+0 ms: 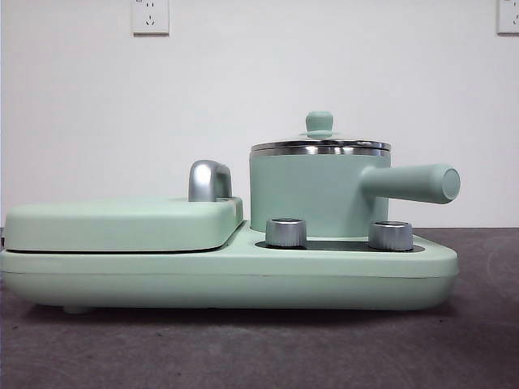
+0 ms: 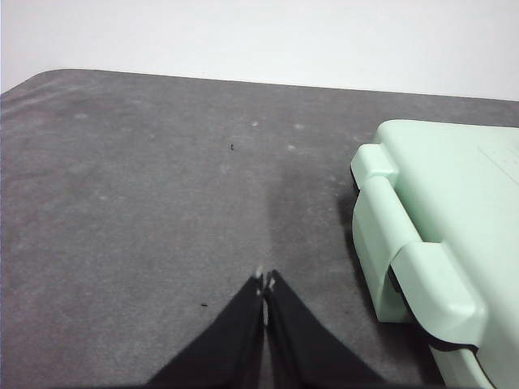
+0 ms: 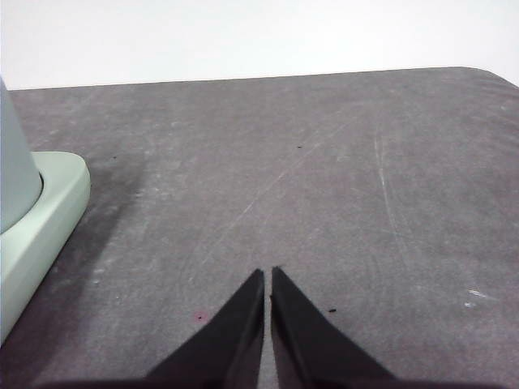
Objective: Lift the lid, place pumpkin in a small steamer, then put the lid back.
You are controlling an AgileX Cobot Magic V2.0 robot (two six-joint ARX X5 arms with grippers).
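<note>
The small steamer (image 1: pixel 316 194), a mint-green pot with a chrome rim and a thick side handle (image 1: pixel 413 182), stands on the right half of the appliance base. The lid (image 1: pixel 320 144), glass with a chrome rim and a mint-green knob (image 1: pixel 319 123), sits closed on it. The pumpkin is out of view. My left gripper (image 2: pixel 265 284) is shut and empty over bare table beside the appliance's hinged end. My right gripper (image 3: pixel 268 275) is shut and empty over bare table; an edge of the pot (image 3: pixel 15 162) shows beside it. Neither gripper shows in the front view.
The wide mint-green appliance base (image 1: pixel 227 271) has two silver knobs (image 1: pixel 285 232) at its front. A flat mint-green griddle cover (image 1: pixel 122 223) with a chrome handle (image 1: pixel 209 180) lies closed on its left half; it also shows in the left wrist view (image 2: pixel 454 211). The dark grey table (image 3: pixel 284 178) stretches around.
</note>
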